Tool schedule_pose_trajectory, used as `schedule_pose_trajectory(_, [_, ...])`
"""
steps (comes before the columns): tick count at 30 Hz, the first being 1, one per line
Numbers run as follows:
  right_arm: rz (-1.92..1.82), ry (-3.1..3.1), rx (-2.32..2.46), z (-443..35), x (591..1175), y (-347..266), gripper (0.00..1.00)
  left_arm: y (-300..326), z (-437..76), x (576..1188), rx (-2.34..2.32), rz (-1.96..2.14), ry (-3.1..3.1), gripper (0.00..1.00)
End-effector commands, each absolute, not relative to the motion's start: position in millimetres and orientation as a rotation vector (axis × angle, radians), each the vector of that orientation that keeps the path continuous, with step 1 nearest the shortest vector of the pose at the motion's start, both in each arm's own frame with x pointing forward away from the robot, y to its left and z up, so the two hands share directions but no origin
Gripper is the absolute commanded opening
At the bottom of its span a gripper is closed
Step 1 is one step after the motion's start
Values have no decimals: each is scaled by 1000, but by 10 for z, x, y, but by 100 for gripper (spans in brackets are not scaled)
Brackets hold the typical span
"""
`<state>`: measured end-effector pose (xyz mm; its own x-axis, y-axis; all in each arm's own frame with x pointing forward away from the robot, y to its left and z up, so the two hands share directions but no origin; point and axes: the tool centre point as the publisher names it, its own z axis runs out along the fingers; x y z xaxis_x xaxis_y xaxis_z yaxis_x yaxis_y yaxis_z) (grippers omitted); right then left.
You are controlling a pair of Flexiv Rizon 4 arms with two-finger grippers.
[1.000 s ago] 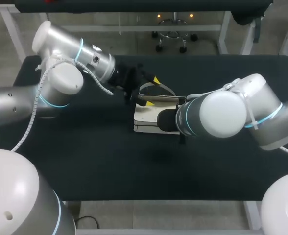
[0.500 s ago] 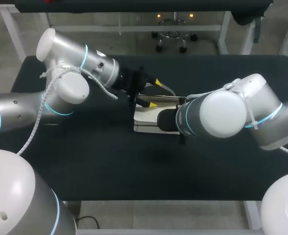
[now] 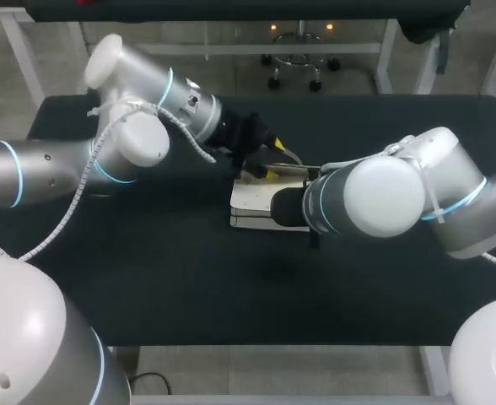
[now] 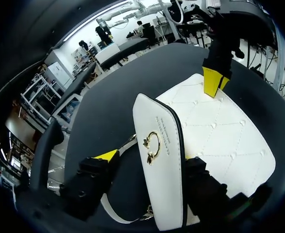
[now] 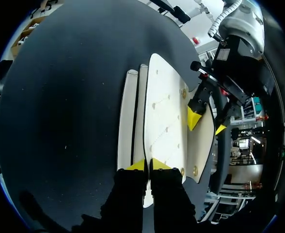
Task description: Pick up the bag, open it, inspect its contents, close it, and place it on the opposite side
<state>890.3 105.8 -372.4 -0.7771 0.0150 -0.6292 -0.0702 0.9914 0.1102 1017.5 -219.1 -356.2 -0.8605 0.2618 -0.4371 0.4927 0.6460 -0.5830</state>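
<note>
A white quilted bag point(image 3: 252, 202) lies flat on the black table. Its flap point(image 4: 159, 160), with a gold ring clasp point(image 4: 152, 142), stands up on edge between the fingers of my left gripper point(image 4: 152, 160). The fingers stand open, and the yellow-tipped one sits clear of the flap. From above, my left gripper point(image 3: 272, 160) is at the bag's far edge. My right gripper point(image 5: 149, 165) is shut at the opposite edge of the bag point(image 5: 166, 111), with a thin white layer pinched between its tips. The right arm's large joint hides that gripper from above.
The bag's white strap point(image 4: 123, 221) loops on the table under my left gripper. Bare black table point(image 3: 147, 278) stretches to the left, right and front of the bag. My right arm's elbow point(image 3: 383, 198) hangs over the bag's right side.
My left arm has swung right, bringing its gripper over the bag's far edge. Its fingers have narrowed around the flap. The right arm and the bag have stayed put.
</note>
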Motion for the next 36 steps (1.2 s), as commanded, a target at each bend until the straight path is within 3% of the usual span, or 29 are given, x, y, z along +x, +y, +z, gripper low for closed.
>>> schedule_pose_trajectory(1, [180, 2265, -27, -3764, 8870, 1020, 0, -2242, -3591, 10230, 597, -1026, 2576, 61])
schedule_pose_trajectory(6, [180, 2265, -27, -3764, 8870, 1020, 0, -2236, -3616, 10256, 578, -1026, 2598, 51])
schedule_pose_trajectory(9, [180, 2265, -27, -3764, 8870, 1020, 0, -2235, -3635, 10260, 570, -1020, 2609, 59])
schedule_pose_trajectory(19, [180, 2265, -27, -3764, 8870, 1020, 0, -2209, -3669, 10291, 538, -1020, 2622, 36])
schedule_pose_trajectory(24, [180, 2265, -27, -3764, 8870, 1020, 0, -2189, -3692, 10300, 525, -1017, 2631, 39])
schedule_pose_trajectory(30, [180, 2265, -27, -3764, 8870, 1020, 0, -2167, -3716, 10314, 509, -1016, 2641, 31])
schedule_pose_trajectory(32, [180, 2265, -27, -3764, 8870, 1020, 0, -2163, -3723, 10320, 501, -1015, 2645, 18])
schedule_pose_trajectory(33, [180, 2265, -27, -3764, 8870, 1020, 0, -2161, -3726, 10323, 498, -1015, 2646, 0])
schedule_pose_trajectory(36, [180, 2265, -27, -3764, 8870, 1020, 0, -2150, -3738, 10331, 490, -1022, 2649, 0])
